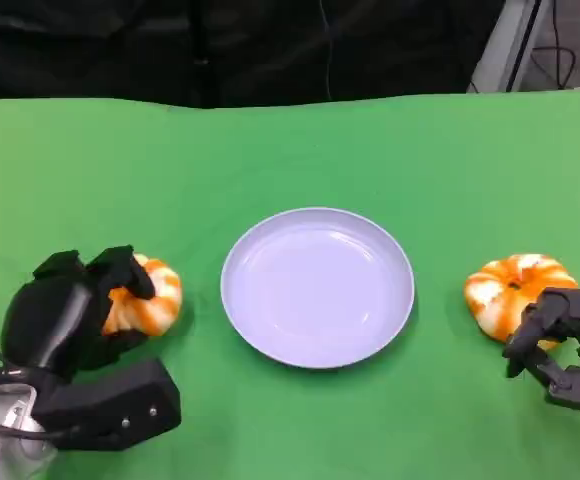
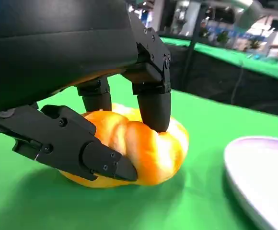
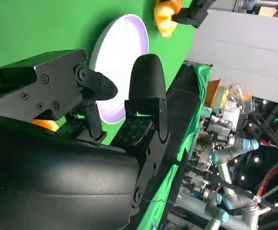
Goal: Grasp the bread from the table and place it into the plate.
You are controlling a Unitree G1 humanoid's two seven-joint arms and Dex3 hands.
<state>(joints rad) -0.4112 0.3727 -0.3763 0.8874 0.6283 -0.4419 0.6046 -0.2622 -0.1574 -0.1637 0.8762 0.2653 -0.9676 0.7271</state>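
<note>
The robot's black left hand point(image 1: 70, 305) has its fingers closed around an orange-and-white, pumpkin-shaped soft bread roll point(image 2: 139, 148) that sits on the green cloth-covered counter point(image 1: 300, 150), just to the left of the round pale lavender plate point(image 1: 317, 287). In the left wrist view one fingertip point(image 2: 154, 112) presses down into the top of the roll while a lower finger wedges along its side. My worry is that this grip is shallow: the glossy, rounded lobes could let the roll squirt out sideways on lifting, or the pressing finger could dent the soft crumb. A roll dropped short would land against the plate's raised rim instead of inside it.

The black right hand point(image 1: 560, 345) hovers with fingers apart, holding nothing, just beside a second orange-and-white ridged roll point(image 1: 515, 290) right of the plate; a careless move there might nudge it.
</note>
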